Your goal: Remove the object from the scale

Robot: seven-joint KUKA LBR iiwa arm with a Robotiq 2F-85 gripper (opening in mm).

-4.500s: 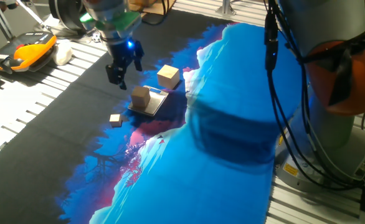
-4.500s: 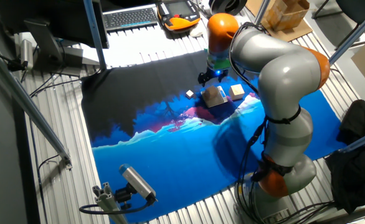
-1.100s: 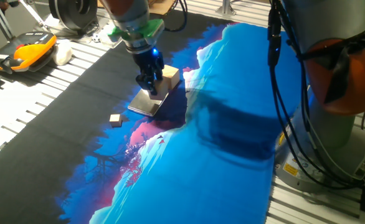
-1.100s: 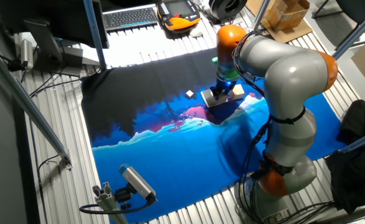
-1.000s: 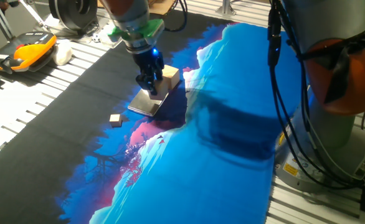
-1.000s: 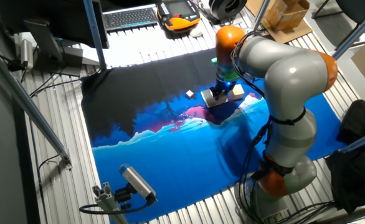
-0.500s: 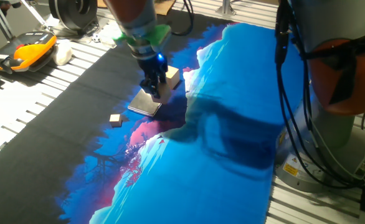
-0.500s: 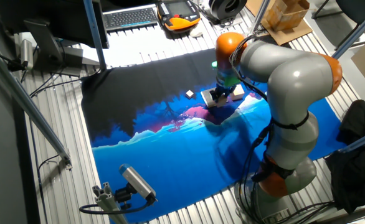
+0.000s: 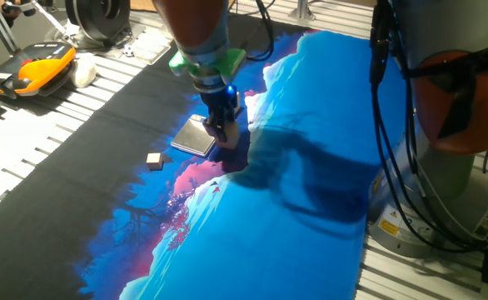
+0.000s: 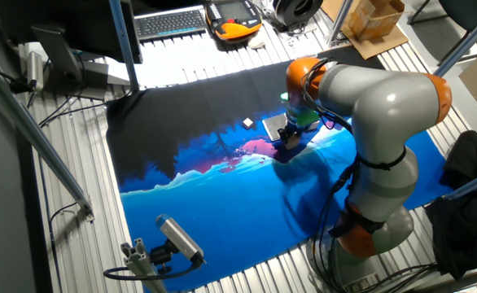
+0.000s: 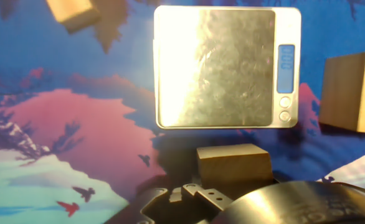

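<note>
From where I stand, the scale [image 11: 217, 65] has nothing on its silvery plate, and the cube [image 11: 233, 163] sits just off its near edge, over the blue cloth [image 9: 311, 225], close up against the gripper [image 9: 224, 129]. In the hand view the block fills the space right ahead of the fingers [image 11: 204, 196], and the jaws are clamped on it, standing about half open. I cannot tell if the block rests on the cloth or hangs just above it. 2 other blocks lie apart: a larger cube [image 11: 352, 92] beside the scale's display side and a tiny cube [image 9: 154, 160] out on the dark part of the cloth. I judge the removal itself looks done; what remains is setting the block down flat clear of the plate, letting go, and lifting straight away without nudging the scale.
</note>
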